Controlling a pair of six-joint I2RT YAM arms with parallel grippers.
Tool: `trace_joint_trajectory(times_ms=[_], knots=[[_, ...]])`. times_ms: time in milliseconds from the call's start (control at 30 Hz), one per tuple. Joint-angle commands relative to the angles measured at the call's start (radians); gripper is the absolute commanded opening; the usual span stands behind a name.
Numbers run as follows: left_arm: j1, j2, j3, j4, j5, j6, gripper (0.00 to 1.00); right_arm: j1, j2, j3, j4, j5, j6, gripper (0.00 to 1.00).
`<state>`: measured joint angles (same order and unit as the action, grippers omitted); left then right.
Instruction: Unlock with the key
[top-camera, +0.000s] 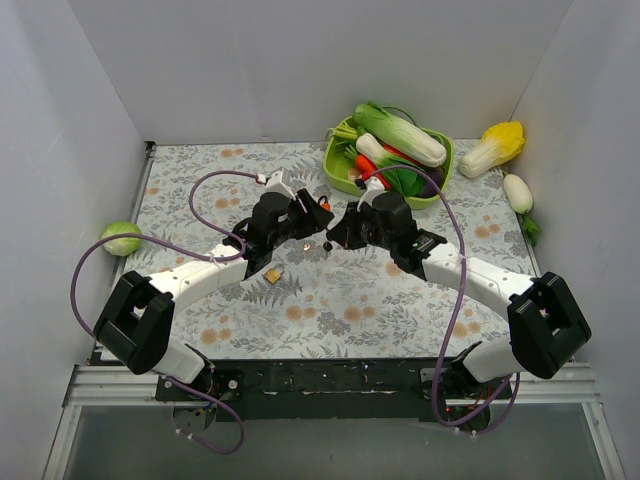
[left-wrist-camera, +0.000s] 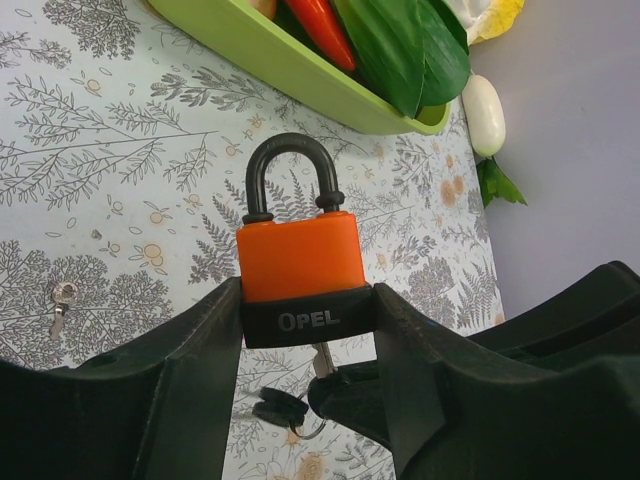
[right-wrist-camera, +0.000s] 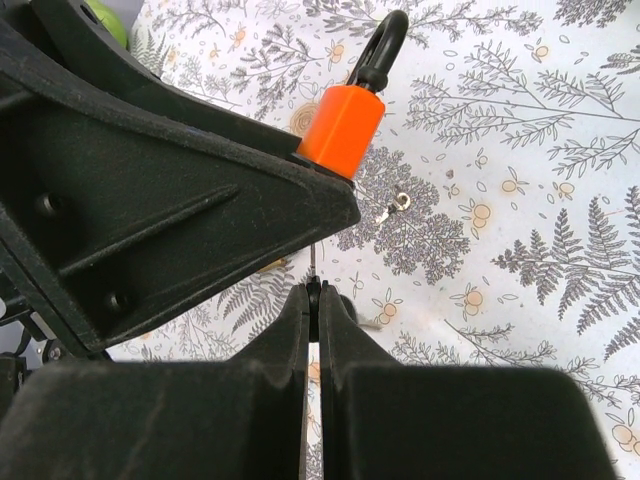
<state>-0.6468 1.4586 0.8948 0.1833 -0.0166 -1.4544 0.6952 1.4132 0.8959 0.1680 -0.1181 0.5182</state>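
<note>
My left gripper (left-wrist-camera: 306, 322) is shut on the black base of an orange padlock (left-wrist-camera: 299, 258) marked OPEL and holds it above the table. Its black shackle (left-wrist-camera: 291, 172) sits closed. My right gripper (right-wrist-camera: 314, 297) is shut on the key's black head (right-wrist-camera: 314, 290). The key's silver blade (left-wrist-camera: 321, 360) goes up into the padlock's underside. A second black-headed key (left-wrist-camera: 273, 408) hangs below on a ring. In the top view both grippers (top-camera: 305, 215) (top-camera: 345, 228) meet at mid-table with the padlock (top-camera: 325, 205) between them.
A plain silvery key (left-wrist-camera: 62, 301) lies on the floral cloth, also in the right wrist view (right-wrist-camera: 397, 204). A small brass padlock (top-camera: 272, 273) lies near the left arm. A green bowl (top-camera: 338, 172) of vegetables stands behind. A cabbage (top-camera: 120, 237) sits far left, a white radish (top-camera: 518, 192) far right.
</note>
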Motion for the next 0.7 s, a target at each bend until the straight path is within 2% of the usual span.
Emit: trace_joint_trajectory(times_ms=[0,667], knots=[[-0.007,-0.053,0.019,0.045,-0.002,0.008,0.0,-0.008,0.015,0.032,0.084,0.104,0.005,0.01],[-0.045,-0.04,0.015,0.041,-0.046,0.037,0.0,-0.006,0.084,0.101,0.174,0.153,0.037,0.01]])
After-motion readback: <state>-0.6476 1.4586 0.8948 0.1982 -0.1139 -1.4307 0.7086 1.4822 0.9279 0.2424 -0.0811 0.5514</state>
